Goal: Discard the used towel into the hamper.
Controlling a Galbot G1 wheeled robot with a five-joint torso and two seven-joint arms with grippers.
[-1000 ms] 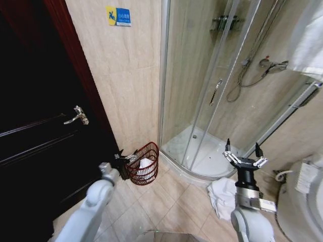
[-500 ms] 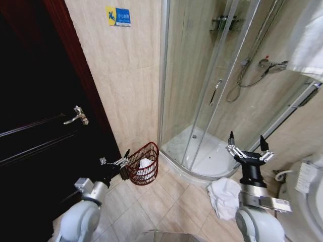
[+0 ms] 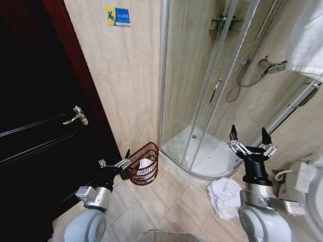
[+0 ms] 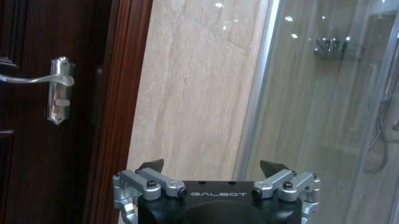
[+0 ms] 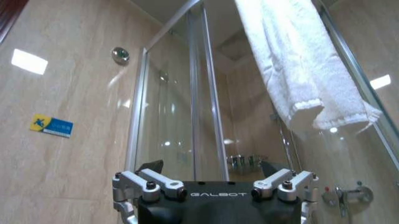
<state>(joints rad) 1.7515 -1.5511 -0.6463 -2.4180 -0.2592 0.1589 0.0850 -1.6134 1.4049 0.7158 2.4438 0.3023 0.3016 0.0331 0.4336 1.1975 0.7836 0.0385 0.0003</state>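
The small round reddish-brown wire hamper [image 3: 143, 163] is seen on the tiled floor at the left, against the beige wall beside the shower enclosure; something white already lies inside. A crumpled white towel [image 3: 224, 195] lies on the floor at the right, near the shower base. The left tool [image 3: 114, 162] is held wide open and empty just beside the hamper; the right tool [image 3: 251, 146] is raised, spread wide, empty, above the towel. For a sound pickup, the right tool is best lowered onto the towel's bunched middle.

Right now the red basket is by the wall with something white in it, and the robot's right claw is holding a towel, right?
Not quite. The right gripper is open and empty, raised in front of the shower, as the head view shows. The rest is right: the hamper sits by the wall with something white inside. A crumpled towel lies on the floor.
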